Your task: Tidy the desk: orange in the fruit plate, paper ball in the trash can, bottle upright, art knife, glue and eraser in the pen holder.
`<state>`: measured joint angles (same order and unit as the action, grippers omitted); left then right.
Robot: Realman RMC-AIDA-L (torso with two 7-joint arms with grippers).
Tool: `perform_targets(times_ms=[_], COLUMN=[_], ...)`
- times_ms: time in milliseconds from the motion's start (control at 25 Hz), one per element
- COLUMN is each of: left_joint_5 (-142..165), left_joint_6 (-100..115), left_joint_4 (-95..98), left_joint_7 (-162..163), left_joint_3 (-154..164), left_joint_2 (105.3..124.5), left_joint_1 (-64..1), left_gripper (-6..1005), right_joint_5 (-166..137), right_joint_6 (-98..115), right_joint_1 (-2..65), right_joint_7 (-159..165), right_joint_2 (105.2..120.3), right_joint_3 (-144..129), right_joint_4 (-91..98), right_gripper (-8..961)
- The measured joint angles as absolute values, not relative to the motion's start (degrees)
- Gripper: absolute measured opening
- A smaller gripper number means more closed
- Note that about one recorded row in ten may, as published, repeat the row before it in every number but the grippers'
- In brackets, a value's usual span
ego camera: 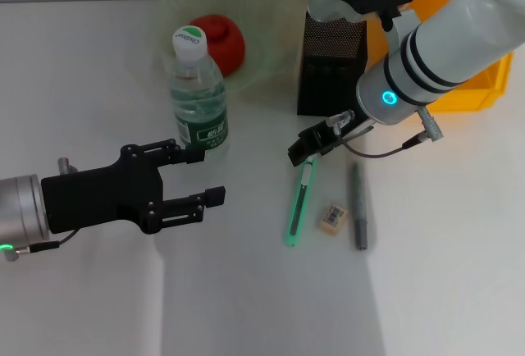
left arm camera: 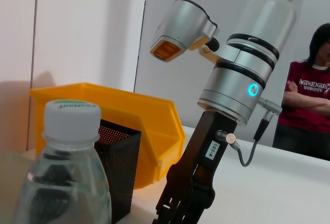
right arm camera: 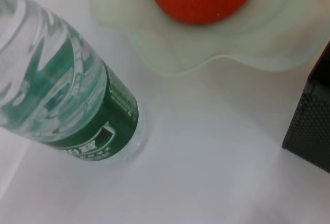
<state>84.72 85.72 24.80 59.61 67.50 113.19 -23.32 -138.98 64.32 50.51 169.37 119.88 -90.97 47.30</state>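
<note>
Art knife (ego camera: pixel 300 205): flat on the desk, apparently met at its top end by the right gripper (ego camera: pixel 314 144), finger state unclear.
Left gripper (ego camera: pixel 199 177): spread, beside the upright bottle (ego camera: pixel 198 93).

bottle (ego camera: pixel 198 98): clear glossy plastic; pen holder (ego camera: pixel 329 64): black metal mesh

White table (ego camera: pixel 246 307) — bottle (ego camera: pixel 198 93) upright beside the left gripper (ego camera: pixel 195 178); art knife (ego camera: pixel 300 205), eraser (ego camera: pixel 333 217), pen (ego camera: pixel 358 206) below the right gripper (ego camera: pixel 314 148) — plate (ego camera: pixel 271 20) and holder (ego camera: pixel 330 65) beyond.
</note>
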Motion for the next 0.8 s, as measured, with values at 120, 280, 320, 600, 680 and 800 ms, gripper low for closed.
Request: perform_targets(times_ms=[120,280,320,600,680,800], left_joint_5=[84.7,84.7,84.7,85.2,86.1,86.1], left_joint_6=[85.7,85.6,85.6,85.4,85.1,84.9], left_joint_4=[24.9,24.8,24.8,24.8,24.8,24.8], left_joint_7=[59.6,59.5,59.5,59.4,59.4,59.4], left_joint_3=[67.5,67.5,67.5,67.3,67.1,67.2], left_joint_2=[113.32,113.33,113.33,113.37,113.54,113.57], left_joint_1=[-23.2,-23.2,-23.2,-23.1,-23.2,-23.3], left_gripper=[715,715,715,715,715,715], right_joint_5=[-138.7,-138.6,-138.6,-138.5,-138.5,-139.0], right_joint_6=[64.0,63.5,63.4,63.4,63.7,64.9], right_joint_1=[50.9,51.2,51.2,51.6,52.4,53.7], right_joint_7=[169.4,169.4,169.4,169.4,169.4,169.4], right_joint_2=[119.88,119.88,119.88,119.88,119.88,119.8], right_joint_3=[-91.2,-91.3,-91.3,-91.3,-91.3,-91.3], right_joint_4=[46.3,45.4,45.3,45.3,45.3,45.0], right_gripper=[500,498,498,488,484,478])
